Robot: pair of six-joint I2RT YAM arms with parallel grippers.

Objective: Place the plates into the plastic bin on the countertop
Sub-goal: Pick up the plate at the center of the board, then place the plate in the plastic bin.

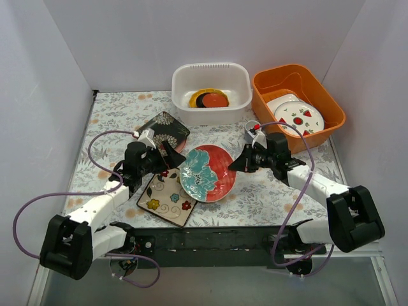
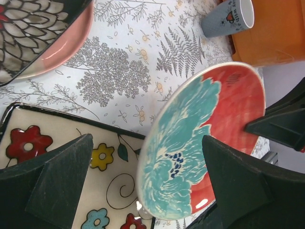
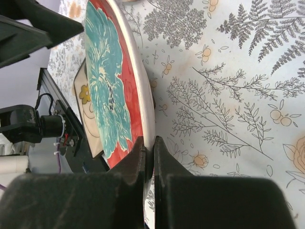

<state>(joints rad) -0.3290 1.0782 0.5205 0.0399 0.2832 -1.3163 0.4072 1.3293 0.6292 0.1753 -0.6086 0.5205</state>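
A red round plate with a teal flower (image 1: 207, 173) is tilted up over the countertop (image 1: 268, 197). My right gripper (image 1: 237, 164) is shut on its right rim, seen edge-on in the right wrist view (image 3: 148, 145) with the plate (image 3: 107, 81) to the left. My left gripper (image 1: 167, 159) is open, its fingers either side of the plate's left part (image 2: 205, 129). The cream floral square plate (image 1: 169, 199) lies under the plate's left edge. A black white-flowered square plate (image 1: 164, 129) rests on a pink plate (image 2: 66, 45). The white bin (image 1: 210, 69) holds yellow-orange, dark brown and red plates (image 1: 209, 99).
An orange tub (image 1: 331, 108) at the back right holds white plates with red fruit marks (image 1: 295, 115). A grey mug (image 2: 228, 18) lies beside the tub. White walls close in the left, back and right sides.
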